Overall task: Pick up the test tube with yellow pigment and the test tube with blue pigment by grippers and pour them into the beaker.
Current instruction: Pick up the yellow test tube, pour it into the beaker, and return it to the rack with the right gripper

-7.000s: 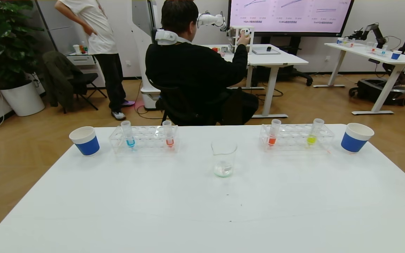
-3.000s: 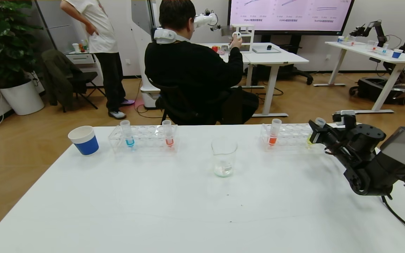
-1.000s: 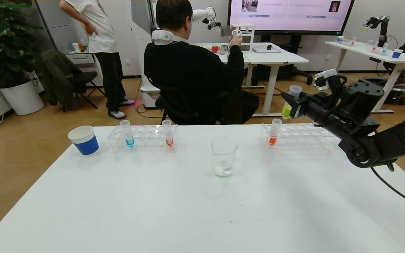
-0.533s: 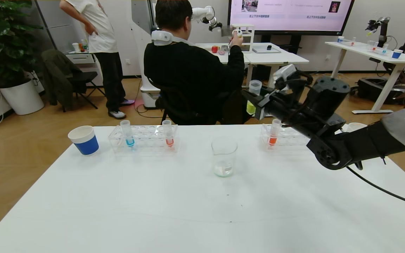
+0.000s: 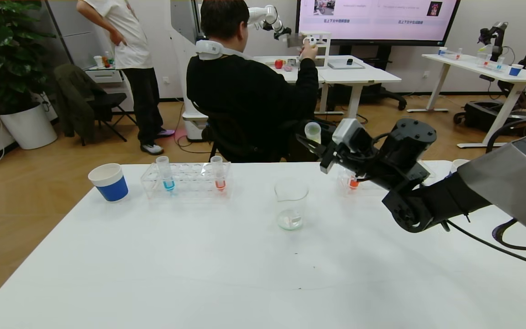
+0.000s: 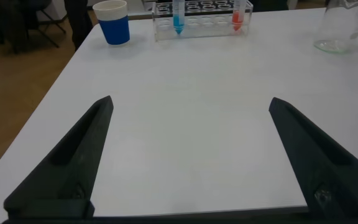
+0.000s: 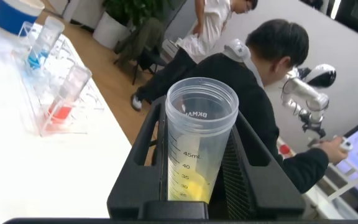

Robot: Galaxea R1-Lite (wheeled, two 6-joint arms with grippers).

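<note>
R gripper (image 5: 314, 142): clamped on yellow tube (image 7: 194, 149), held up in the air behind & above beaker (image 5: 291, 204), mouth tilted toward cam.
L gripper (image 6: 188, 155): fingers spread wide, holding nothing, over bare table (image 5: 176, 265).
Blue tube (image 5: 166, 173): upright in L rack (image 5: 187, 180).

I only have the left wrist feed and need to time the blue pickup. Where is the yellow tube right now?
Observer: The right tool grips the test tube with yellow pigment in the air, above and just right of the beaker.
Operator: Is it poured?
Observer: Not yet. The right wrist view shows the yellow liquid sitting in the bottom of the tube.
Operator: What is left in the right rack?
Observer: One orange-red tube, partly hidden behind the right arm.
</note>
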